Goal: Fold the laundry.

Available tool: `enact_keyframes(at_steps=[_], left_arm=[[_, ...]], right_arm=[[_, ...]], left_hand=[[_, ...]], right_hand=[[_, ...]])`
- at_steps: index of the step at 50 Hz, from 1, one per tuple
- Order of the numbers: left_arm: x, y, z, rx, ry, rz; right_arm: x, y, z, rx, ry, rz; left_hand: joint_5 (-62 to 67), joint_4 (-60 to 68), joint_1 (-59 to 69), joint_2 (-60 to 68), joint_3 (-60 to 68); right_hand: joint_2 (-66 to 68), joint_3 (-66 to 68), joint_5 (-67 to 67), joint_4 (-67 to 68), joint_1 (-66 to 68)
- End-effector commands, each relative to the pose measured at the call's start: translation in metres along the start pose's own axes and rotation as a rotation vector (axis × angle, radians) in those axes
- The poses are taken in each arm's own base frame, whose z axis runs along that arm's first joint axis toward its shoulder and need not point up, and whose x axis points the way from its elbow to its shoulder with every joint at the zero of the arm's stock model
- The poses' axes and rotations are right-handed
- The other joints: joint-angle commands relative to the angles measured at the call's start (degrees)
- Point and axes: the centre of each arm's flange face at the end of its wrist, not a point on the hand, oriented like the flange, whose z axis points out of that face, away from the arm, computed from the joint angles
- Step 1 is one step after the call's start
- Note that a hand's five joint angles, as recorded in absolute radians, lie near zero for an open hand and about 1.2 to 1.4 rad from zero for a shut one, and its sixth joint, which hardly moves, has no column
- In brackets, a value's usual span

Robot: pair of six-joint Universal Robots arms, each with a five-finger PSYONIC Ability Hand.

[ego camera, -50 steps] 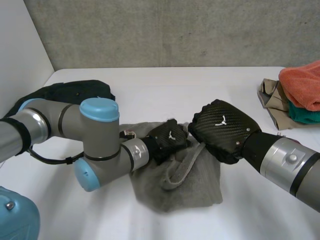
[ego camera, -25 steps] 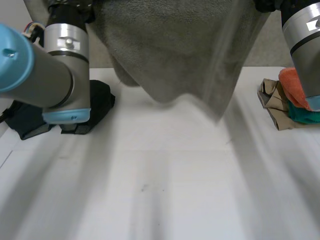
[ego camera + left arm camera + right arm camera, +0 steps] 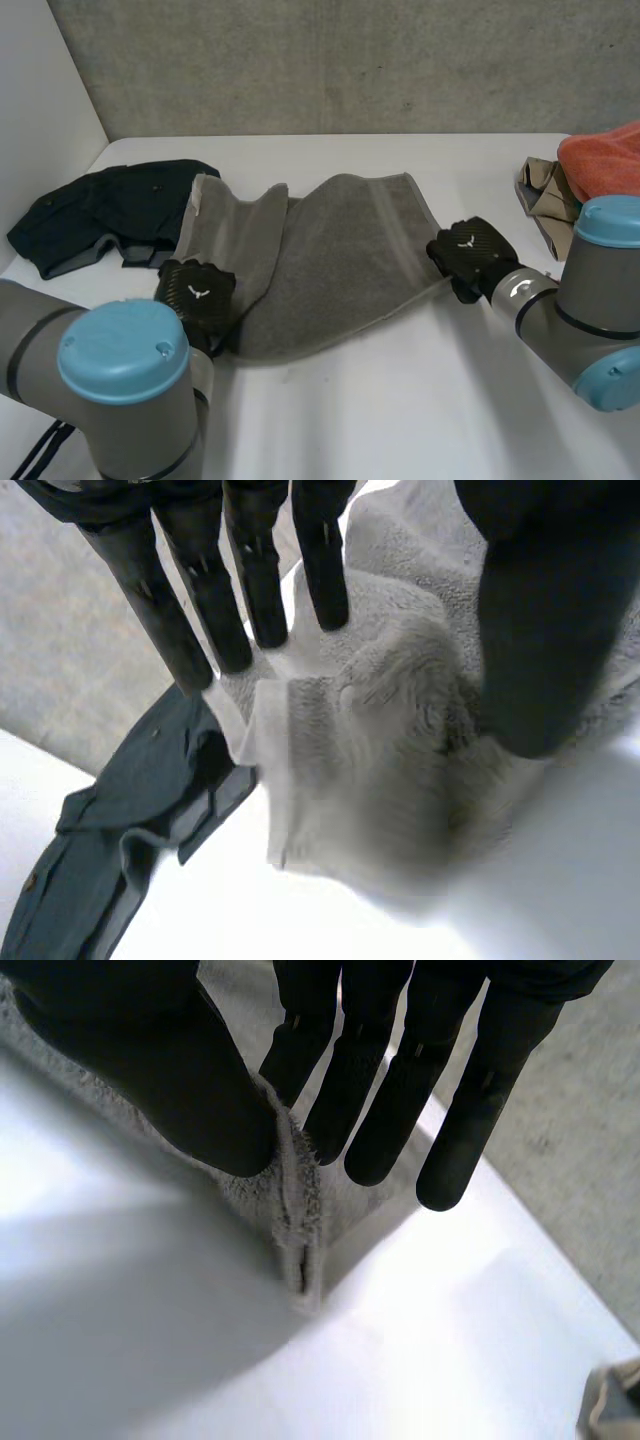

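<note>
Raised half a second ago, the grey towel (image 3: pixel 330 260) now lies spread at centre frame on the table (image 3: pixel 400 410). The left hand (image 3: pixel 195 290), lower left, and the right hand (image 3: pixel 468 255), mid-right, each pinch a corner.

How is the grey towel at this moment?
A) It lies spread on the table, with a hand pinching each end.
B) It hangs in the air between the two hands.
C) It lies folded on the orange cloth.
A: the grey towel lies spread on the white table, the left hand pinching one corner and the right hand another.
</note>
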Motion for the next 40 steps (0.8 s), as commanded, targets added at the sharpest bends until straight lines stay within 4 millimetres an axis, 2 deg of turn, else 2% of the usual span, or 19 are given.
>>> enact_keyframes(at_steps=[1, 6, 9, 11, 15, 20, 25, 33, 40], left_arm=[[-0.033, -0.034, -0.007, 0.078, 0.094, -0.054], [-0.058, -0.041, 0.006, 0.120, 0.151, -0.085], [-0.075, -0.036, 0.021, 0.111, 0.171, -0.096], [-0.085, -0.025, 0.032, 0.084, 0.183, -0.094], [-0.093, -0.001, 0.036, -0.007, 0.246, -0.101], [-0.089, 0.021, 0.033, -0.055, 0.331, -0.117], [-0.094, 0.038, 0.052, -0.003, 0.320, -0.135], [-0.088, 0.054, 0.077, 0.055, 0.302, -0.124], [-0.080, 0.062, 0.087, 0.074, 0.315, -0.117]], right_arm=[[0.011, -0.003, -0.006, 0.001, 0.008, 0.013], [0.011, -0.008, -0.012, 0.027, -0.002, 0.018], [0.012, -0.007, -0.013, 0.034, -0.005, 0.026], [0.013, -0.007, -0.013, 0.033, -0.004, 0.030], [0.015, -0.003, -0.012, 0.023, -0.001, 0.037], [0.017, -0.001, -0.011, 0.019, 0.002, 0.040], [0.013, -0.001, -0.012, 0.019, -0.011, 0.040], [0.007, -0.001, -0.013, 0.019, -0.024, 0.039], [0.007, 0.000, -0.013, 0.016, -0.024, 0.040]], left_hand=[[-17.5, -17.5, -15.1, -17.8, -18.0], [-20.3, -20.4, -17.9, -20.7, -20.8], [-20.6, -20.6, -18.1, -20.9, -21.1], [-20.0, -20.1, -17.6, -20.3, -20.5], [-15.2, -15.2, -12.7, -15.5, -15.7], [-12.3, -12.3, -9.9, -12.6, -12.8], [-8.9, -9.0, -6.5, -9.2, -9.4], [-4.9, -4.9, -2.5, -5.2, -5.4], [-3.9, -3.9, -1.4, -4.2, -4.4]], right_hand=[[12.5, 11.8, 11.6, 11.3, 15.5], [12.5, 11.8, 11.6, 11.3, 15.5], [12.5, 11.8, 11.6, 11.3, 15.5], [12.5, 11.8, 11.6, 11.3, 15.5], [12.5, 11.8, 11.6, 11.3, 15.5], [12.5, 11.8, 11.6, 11.3, 15.5], [12.5, 11.8, 11.6, 11.3, 15.5], [12.5, 11.8, 11.6, 11.3, 15.5], [12.5, 11.8, 11.6, 11.3, 15.5]])
